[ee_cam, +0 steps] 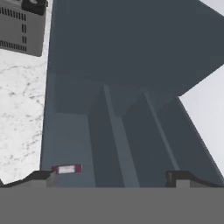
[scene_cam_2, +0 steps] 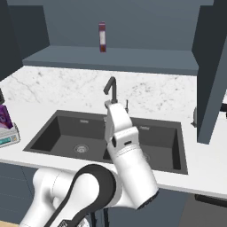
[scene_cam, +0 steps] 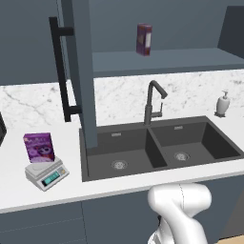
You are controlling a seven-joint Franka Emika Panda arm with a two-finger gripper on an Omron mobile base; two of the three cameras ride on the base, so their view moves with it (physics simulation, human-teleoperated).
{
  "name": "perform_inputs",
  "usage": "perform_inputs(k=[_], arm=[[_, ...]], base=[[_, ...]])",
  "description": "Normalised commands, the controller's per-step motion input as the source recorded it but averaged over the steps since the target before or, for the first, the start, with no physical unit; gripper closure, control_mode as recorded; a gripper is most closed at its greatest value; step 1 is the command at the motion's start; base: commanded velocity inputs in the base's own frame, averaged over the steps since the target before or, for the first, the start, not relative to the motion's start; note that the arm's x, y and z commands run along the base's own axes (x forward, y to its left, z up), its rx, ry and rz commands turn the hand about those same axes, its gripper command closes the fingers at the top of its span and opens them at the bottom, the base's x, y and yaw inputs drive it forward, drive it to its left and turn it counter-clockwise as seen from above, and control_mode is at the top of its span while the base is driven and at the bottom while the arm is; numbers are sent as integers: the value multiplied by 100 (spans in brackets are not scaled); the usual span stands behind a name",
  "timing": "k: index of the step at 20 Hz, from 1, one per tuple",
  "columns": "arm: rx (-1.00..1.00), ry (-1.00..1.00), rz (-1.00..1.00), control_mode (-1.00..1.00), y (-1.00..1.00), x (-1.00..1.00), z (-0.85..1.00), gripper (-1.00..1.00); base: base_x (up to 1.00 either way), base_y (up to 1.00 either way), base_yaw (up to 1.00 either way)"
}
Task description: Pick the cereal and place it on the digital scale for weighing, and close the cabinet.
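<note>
The purple cereal stands upright on the top plate of the light-grey digital scale, on the counter left of the sink. Both sit at the left edge of the right base view, cereal above scale. The dark blue-grey cabinet is open: its left door with a black bar handle swings out over the counter, and its right door also stands out. In the hand view my gripper is open with nothing between its fingertips, facing the cabinet's inside.
A narrow dark maroon box stands on the cabinet shelf. Below are a dark double sink, a black faucet and a soap dispenser at the right. A grey vented appliance is at the hand view's corner.
</note>
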Motion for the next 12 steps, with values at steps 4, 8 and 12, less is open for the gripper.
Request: perform_inputs(k=[4,8,12], arm=[[5,0,-5,-100,-43,0,-13,-100],[0,0,0,-100,-35,0,-24,-100],[1,0,0,-100,-61,-11,-2,-100]], base=[[0,0,0],[0,0,0],[0,0,0]])
